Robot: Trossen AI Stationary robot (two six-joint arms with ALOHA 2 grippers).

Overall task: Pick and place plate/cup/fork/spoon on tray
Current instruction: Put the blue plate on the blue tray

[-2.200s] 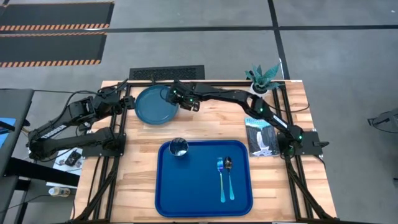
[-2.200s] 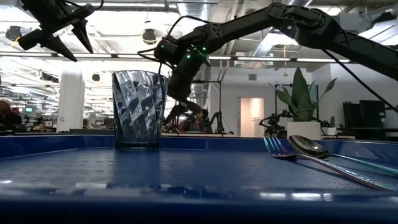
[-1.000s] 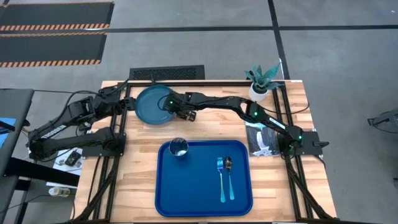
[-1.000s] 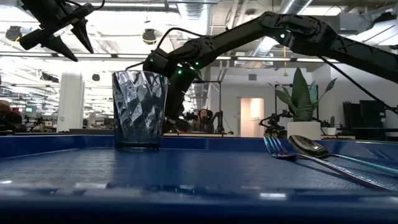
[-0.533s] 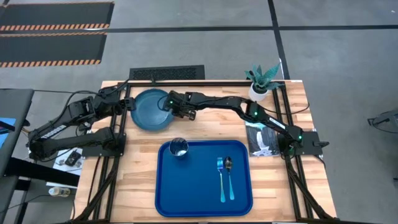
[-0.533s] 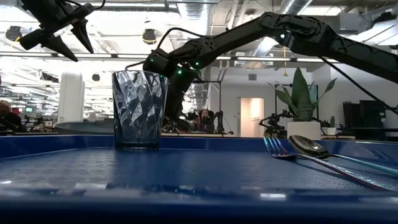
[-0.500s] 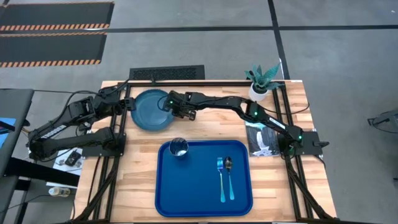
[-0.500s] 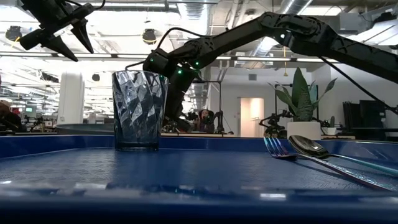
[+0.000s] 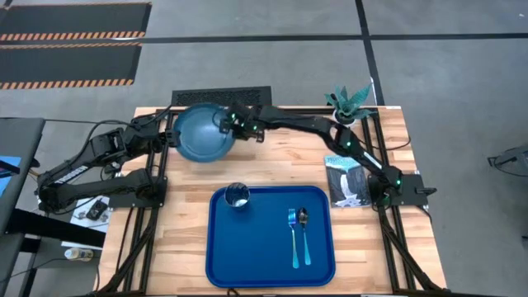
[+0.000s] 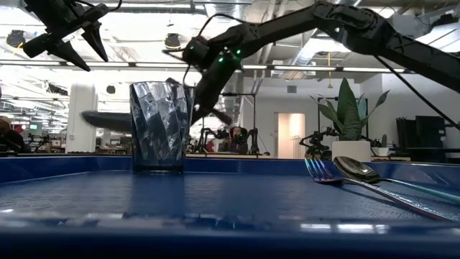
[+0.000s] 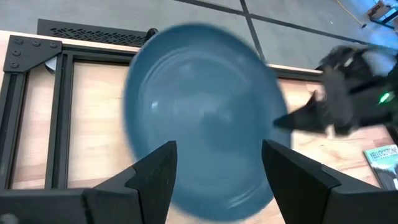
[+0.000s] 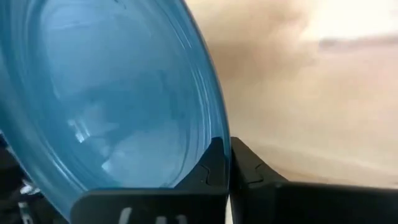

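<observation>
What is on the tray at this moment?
On the tray stand the cup at its far left corner and the fork and spoon side by side. The plate is not there: the right gripper holds it above the table.

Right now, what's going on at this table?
The right gripper is clamped on the rim of the plate and holds it in the air at the table's far side, clear of the tray. The cup, fork and spoon already sit on the tray. The left gripper hangs open by the plate, holding nothing.
</observation>
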